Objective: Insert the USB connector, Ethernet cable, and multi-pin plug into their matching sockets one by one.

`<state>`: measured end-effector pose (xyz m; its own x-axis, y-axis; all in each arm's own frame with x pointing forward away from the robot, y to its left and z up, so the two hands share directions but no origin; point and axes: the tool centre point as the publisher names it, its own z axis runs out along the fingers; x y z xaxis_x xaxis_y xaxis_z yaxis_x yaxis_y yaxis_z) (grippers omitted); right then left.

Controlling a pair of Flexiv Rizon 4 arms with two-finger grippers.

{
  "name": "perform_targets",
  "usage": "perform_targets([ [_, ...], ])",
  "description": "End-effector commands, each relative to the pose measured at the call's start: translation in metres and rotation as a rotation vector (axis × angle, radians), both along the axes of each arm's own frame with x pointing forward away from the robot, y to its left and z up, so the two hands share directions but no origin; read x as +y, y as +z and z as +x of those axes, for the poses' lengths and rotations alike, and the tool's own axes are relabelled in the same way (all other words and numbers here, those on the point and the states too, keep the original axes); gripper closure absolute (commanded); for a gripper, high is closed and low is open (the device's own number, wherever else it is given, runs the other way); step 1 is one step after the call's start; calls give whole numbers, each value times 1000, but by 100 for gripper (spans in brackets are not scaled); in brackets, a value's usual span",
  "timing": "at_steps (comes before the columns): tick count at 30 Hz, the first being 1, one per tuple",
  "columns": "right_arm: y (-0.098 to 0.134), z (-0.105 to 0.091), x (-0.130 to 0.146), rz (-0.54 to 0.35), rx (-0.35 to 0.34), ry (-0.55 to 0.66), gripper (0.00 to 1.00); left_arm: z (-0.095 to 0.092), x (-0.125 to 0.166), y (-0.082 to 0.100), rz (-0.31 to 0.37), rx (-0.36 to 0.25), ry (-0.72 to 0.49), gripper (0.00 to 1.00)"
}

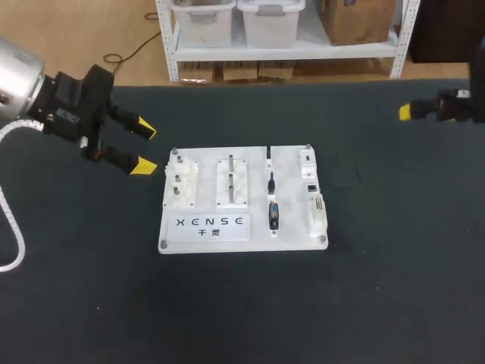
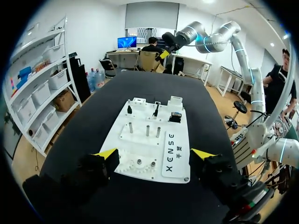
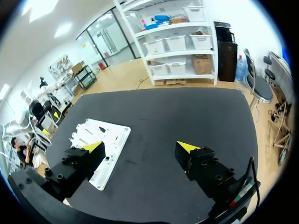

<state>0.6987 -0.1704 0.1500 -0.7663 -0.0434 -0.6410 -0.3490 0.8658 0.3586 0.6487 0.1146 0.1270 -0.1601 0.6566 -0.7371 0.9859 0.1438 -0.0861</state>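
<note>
A white board lies mid-table. Down its middle column sit three small dark plugs: a thin one at the back, another in front of it, and a bigger black-and-blue one nearest. White socket blocks line its right side. My left gripper hovers open just left of the board, holding nothing; in the left wrist view the board lies ahead of the open gripper. My right gripper hangs far right, open and empty, with the board off beside one finger.
The board's left half carries white blocks with metal pegs and a post fixture. The board sits on a black table mat. A white cable loops off my left arm at the table's left edge.
</note>
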Motion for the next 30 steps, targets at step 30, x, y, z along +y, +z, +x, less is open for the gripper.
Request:
perform_targets([
  [30, -105, 54, 228, -417, 443, -148, 0, 0, 1, -1, -3, -3, 0, 0],
])
